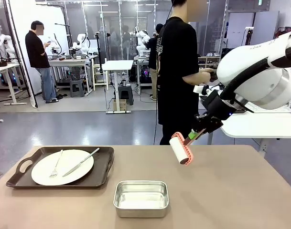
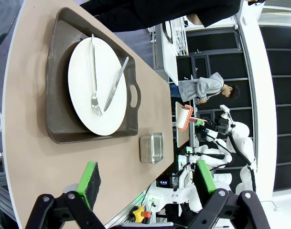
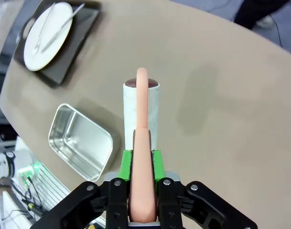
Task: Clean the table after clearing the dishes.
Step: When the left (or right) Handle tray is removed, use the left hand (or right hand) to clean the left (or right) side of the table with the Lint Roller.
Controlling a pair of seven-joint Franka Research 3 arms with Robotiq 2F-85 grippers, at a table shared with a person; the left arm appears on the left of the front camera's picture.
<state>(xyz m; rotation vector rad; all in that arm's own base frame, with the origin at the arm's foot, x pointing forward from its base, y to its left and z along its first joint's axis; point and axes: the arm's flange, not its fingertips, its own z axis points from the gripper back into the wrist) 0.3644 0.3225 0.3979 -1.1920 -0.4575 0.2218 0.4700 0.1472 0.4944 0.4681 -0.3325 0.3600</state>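
1 tray [image 1: 21,167] with 1 plate [image 1: 40,174], 1 fork [image 1: 56,164] and 1 knife [image 1: 80,162], plus 1 pan [image 1: 117,198], sits on the table [image 1: 231,191], while the right gripper [image 3: 141,160] clamps 1 lint roller [image 3: 141,112], its handle end in view, and the left gripper [image 2: 147,177] is spread.

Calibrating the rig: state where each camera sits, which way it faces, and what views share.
Front: fixed on the robot's side of the table, facing across to the standing person; the right arm enters from picture right, right pincer shut on the lint roller.
Left wrist: above the table, rolled sideways, facing the plate on its tray; open left pincer at the bottom.
Right wrist: above the table, looking down along the lint roller; right pincer at the bottom.
Shared: all three show the plate and steel pan.
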